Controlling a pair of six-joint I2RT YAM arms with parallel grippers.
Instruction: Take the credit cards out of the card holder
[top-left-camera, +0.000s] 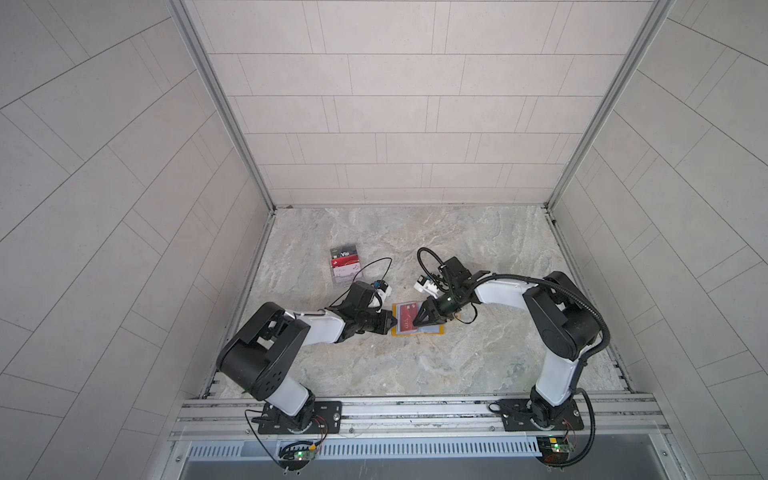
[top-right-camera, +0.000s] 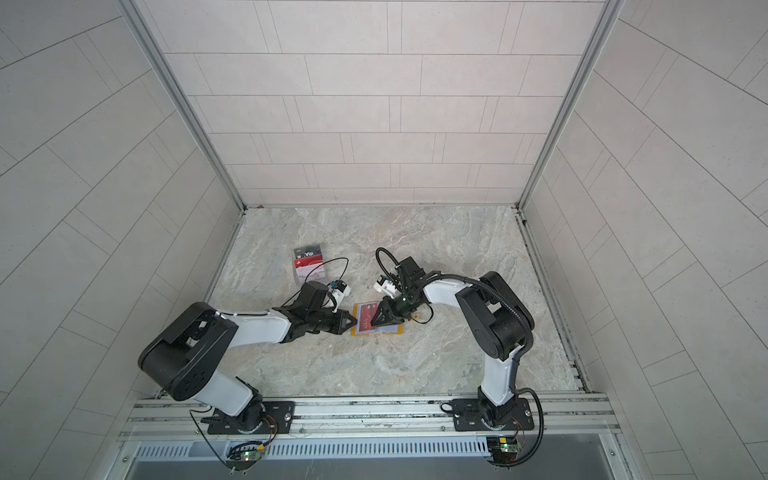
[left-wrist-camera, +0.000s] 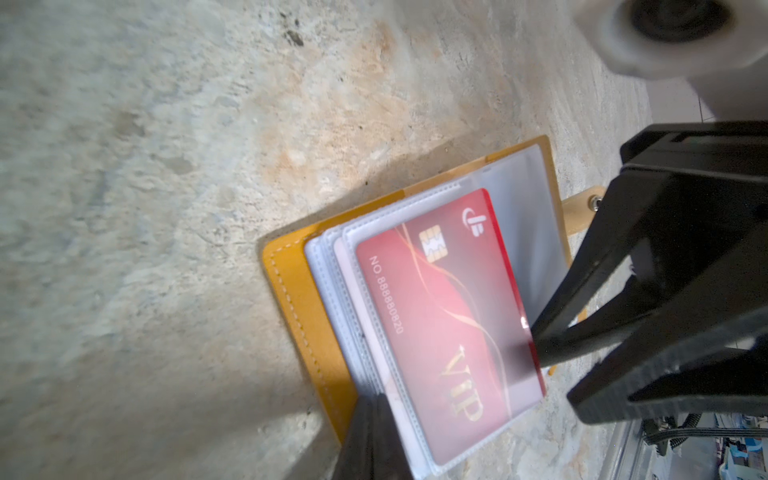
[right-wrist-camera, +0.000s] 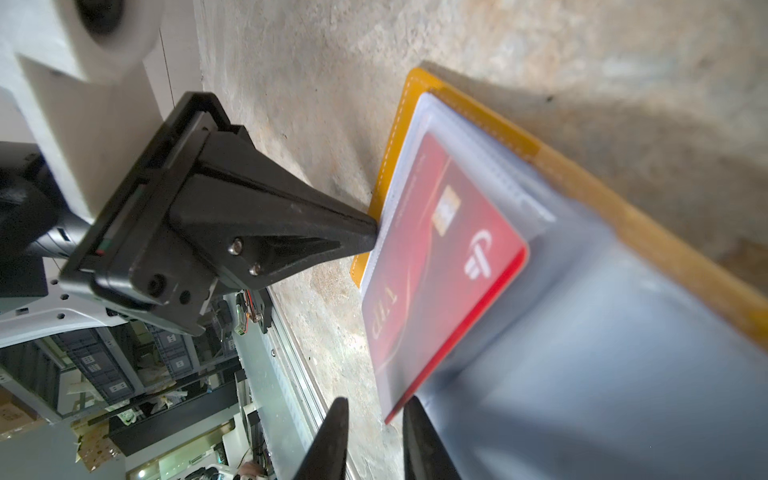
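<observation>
Where the open card holder (top-left-camera: 430, 329) lies just below the middle of both top views, your two grippers meet over it from either side. Your left gripper (top-left-camera: 392, 322) is fully closed. In the right wrist view its tip presses on the edge of the clear sleeves (right-wrist-camera: 602, 332) by the holder's stitched yellow border, and you cannot tell whether a sleeve is caught in it. Your right gripper (top-left-camera: 415, 323) has its jaws a little apart. In its own wrist view a corner of the red card (right-wrist-camera: 436, 270) lettered "VIP" sits between the two fingers (right-wrist-camera: 336, 432), in a gap wider than the card is thick. In the left wrist view one of those fingers touches the card's long edge. One long edge of the card shows bare and bright; the rest lies under clear plastic.

The holder rests flat on a marbled grey-and-tan tabletop (top-left-camera: 478, 249). Toward the upper left of that surface, well apart from the holder, you have a clear stand (top-left-camera: 338, 277) showing cards (top-left-camera: 345, 261) in dark grey, red and white. Pale tiled walls (top-left-camera: 395, 104) close in three sides, with aluminium posts (top-left-camera: 223, 104) at the back corners. Both arm bases are bolted to a metal rail (top-left-camera: 415, 409) along the lower edge.
</observation>
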